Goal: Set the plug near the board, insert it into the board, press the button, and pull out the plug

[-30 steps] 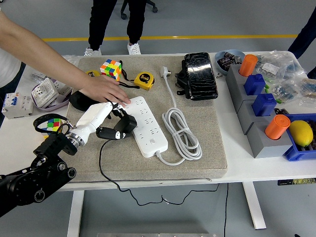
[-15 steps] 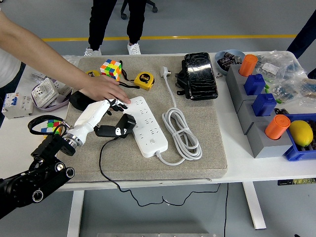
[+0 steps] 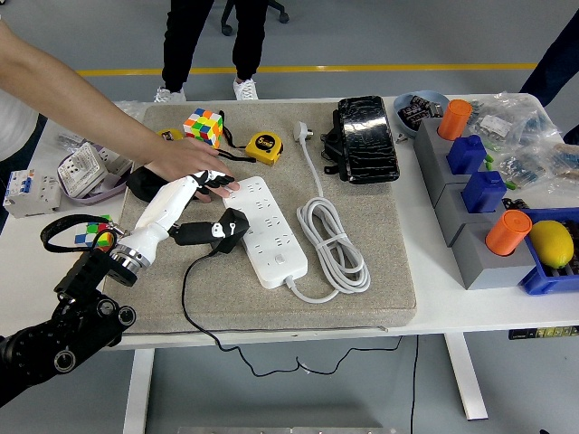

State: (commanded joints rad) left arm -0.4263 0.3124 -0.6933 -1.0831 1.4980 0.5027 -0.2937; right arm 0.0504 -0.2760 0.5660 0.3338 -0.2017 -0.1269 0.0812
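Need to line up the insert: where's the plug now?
In the head view, the black plug sits left of centre in the white power strip, overhanging the strip's left edge, just below the left hand.

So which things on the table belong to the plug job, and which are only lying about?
For the job:
- black plug with its cable
- white power strip
- robot's left hand
- person's hand holding the strip

Lying about:
- puzzle cube
- yellow tape measure
- black pouch
- lemon
- orange caps
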